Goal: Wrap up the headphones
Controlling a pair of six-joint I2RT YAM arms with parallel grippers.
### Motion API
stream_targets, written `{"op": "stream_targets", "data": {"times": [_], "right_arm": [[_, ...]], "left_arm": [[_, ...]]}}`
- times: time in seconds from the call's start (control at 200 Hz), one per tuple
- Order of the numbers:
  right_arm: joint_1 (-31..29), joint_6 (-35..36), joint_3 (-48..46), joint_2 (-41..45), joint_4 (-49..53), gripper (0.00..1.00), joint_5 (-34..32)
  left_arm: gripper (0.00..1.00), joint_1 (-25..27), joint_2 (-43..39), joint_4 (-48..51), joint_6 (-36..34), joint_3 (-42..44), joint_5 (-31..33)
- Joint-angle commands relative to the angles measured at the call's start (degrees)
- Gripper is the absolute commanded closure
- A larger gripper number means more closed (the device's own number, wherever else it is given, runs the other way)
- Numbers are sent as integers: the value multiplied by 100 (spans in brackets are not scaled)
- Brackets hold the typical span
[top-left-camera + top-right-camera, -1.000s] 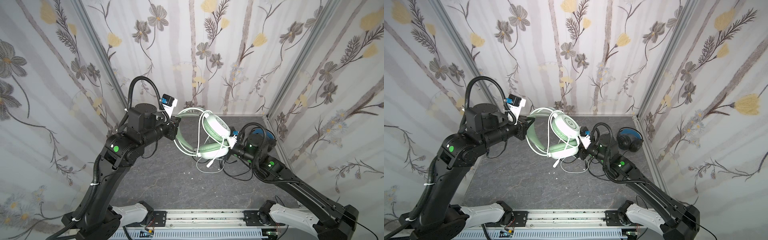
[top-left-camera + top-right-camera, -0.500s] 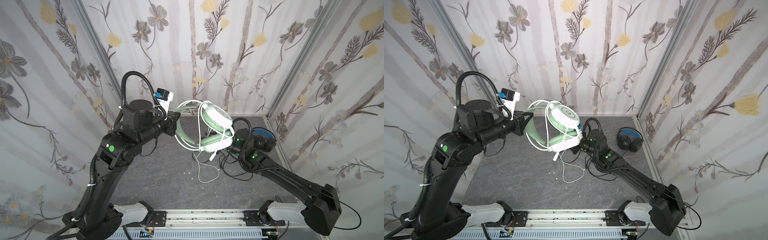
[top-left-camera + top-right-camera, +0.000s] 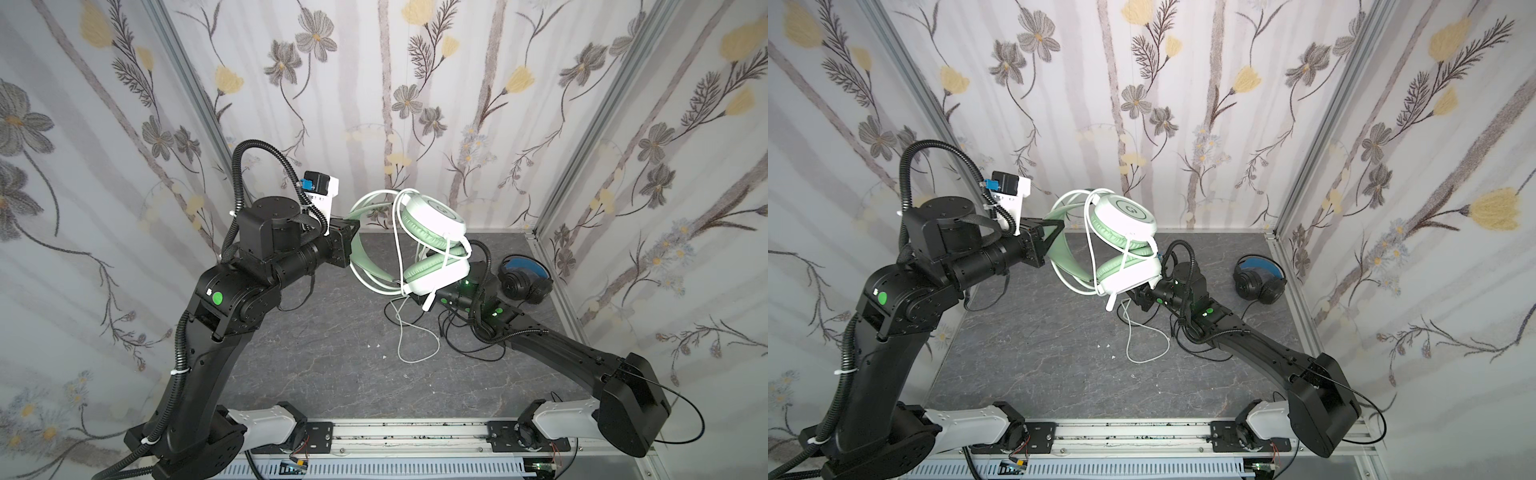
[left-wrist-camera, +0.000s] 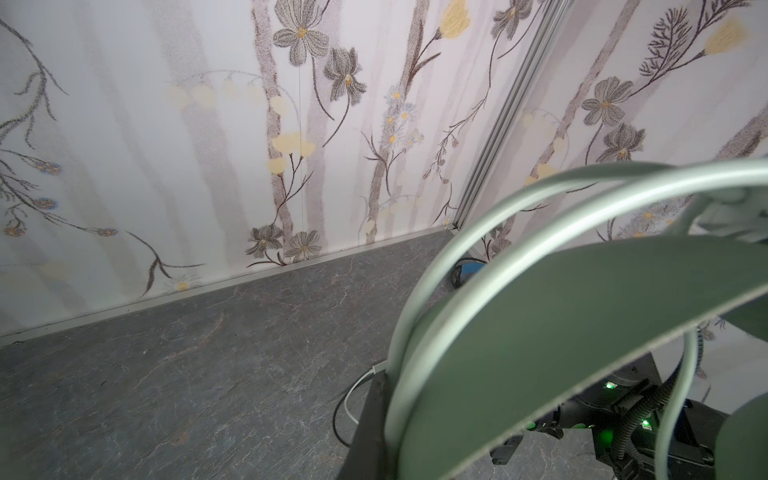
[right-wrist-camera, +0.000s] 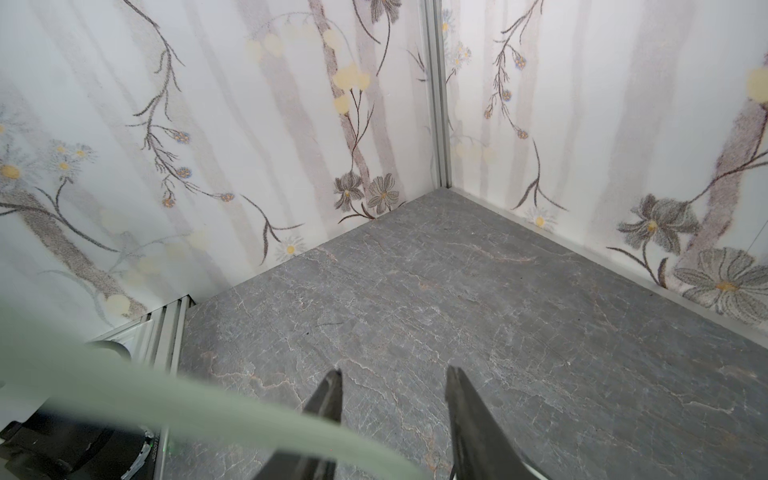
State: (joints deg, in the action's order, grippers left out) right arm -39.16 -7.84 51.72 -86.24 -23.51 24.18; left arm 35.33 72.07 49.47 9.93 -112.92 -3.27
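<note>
While in left tool [image 3: 354,239], mint headphones [image 3: 432,216]; black pair [image 3: 521,283] apart.

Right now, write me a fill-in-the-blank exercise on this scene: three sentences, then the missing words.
The left end effector holds the mint-green headset in the air by its ____.
The other headset, lying on the table, is ____ with a blue inner band.
The right end effector stands ____, with nothing between its fingers.
Missing words: headband; black; open.
</note>
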Motion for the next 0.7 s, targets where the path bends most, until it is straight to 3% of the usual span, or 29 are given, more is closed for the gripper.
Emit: {"op": "stream_targets", "data": {"times": [0.0, 0.1, 0.32, 0.694], "right_arm": [[18, -172, -77, -69, -421, 58, 85], [37, -274, -175, -110, -564, 63, 100], [43, -331, -257, -166, -485, 100, 157], [-292, 0, -1171, 778, 410, 100, -822]], "left_arm": [[100, -3, -9, -630, 419, -103, -93], [100, -6, -10, -632, 478, -151, -70], [100, -7, -10, -800, 865, -101, 263], [100, -78, 201, -1208, 1081, 202, 1418]]}}
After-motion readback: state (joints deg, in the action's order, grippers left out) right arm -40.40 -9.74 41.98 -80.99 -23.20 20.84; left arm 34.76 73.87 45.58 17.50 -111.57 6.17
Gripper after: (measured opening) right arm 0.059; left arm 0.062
